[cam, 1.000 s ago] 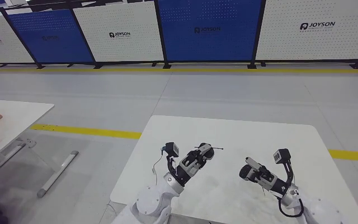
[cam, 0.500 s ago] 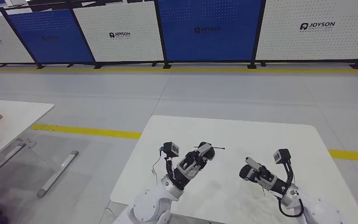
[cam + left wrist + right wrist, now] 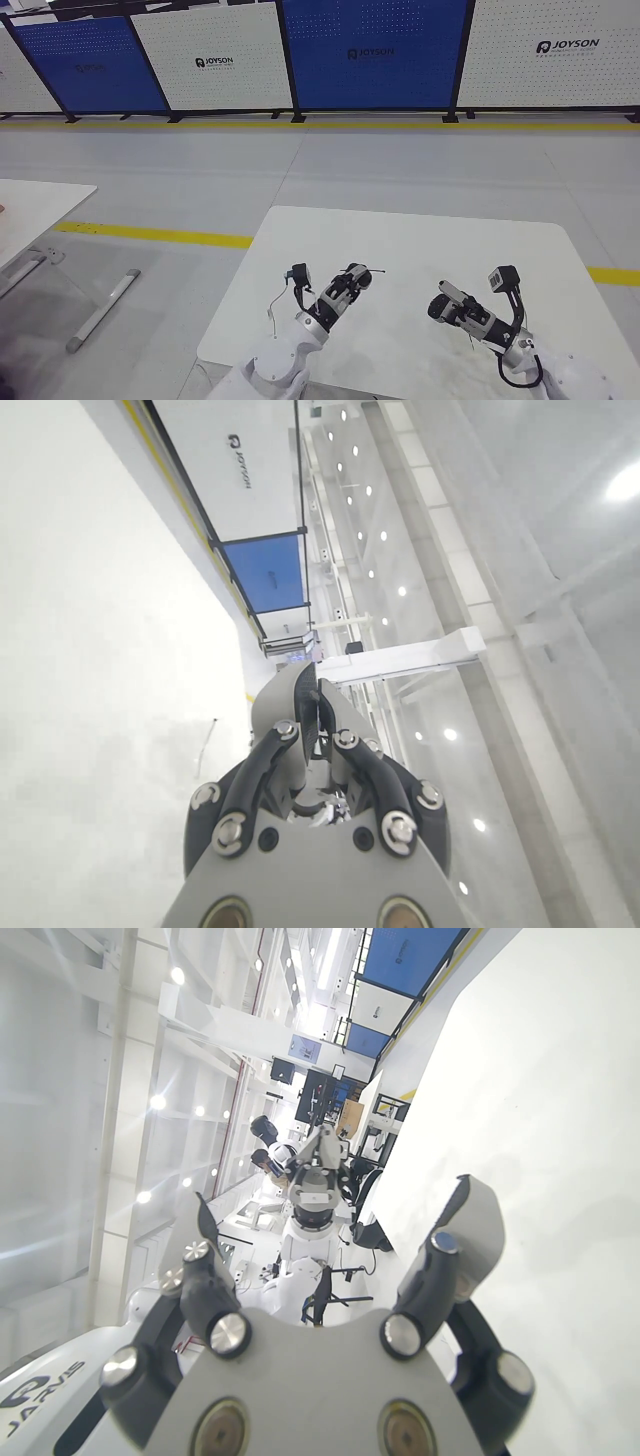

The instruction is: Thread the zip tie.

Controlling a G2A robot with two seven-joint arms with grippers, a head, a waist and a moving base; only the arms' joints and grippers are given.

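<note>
A thin black zip tie (image 3: 377, 270) is pinched in my left gripper (image 3: 356, 275), which is shut on it above the near left part of the white table (image 3: 420, 235). The tie's free end sticks out to the right. In the left wrist view a small black piece of the tie (image 3: 315, 696) shows between the closed pads of the gripper (image 3: 316, 687). My right gripper (image 3: 443, 301) hovers open over the near right part of the table, with nothing between its fingers (image 3: 467, 1208). From the right wrist view the left gripper (image 3: 320, 1148) faces it at a distance.
The table's left edge (image 3: 235, 290) lies close to the left arm. A second white table (image 3: 30, 215) stands off to the left across the floor. Blue and white panels (image 3: 370, 55) fence the back.
The left gripper, with the zip tie, has drawn back a little toward the table's near edge and to the left. The right arm has kept still.
</note>
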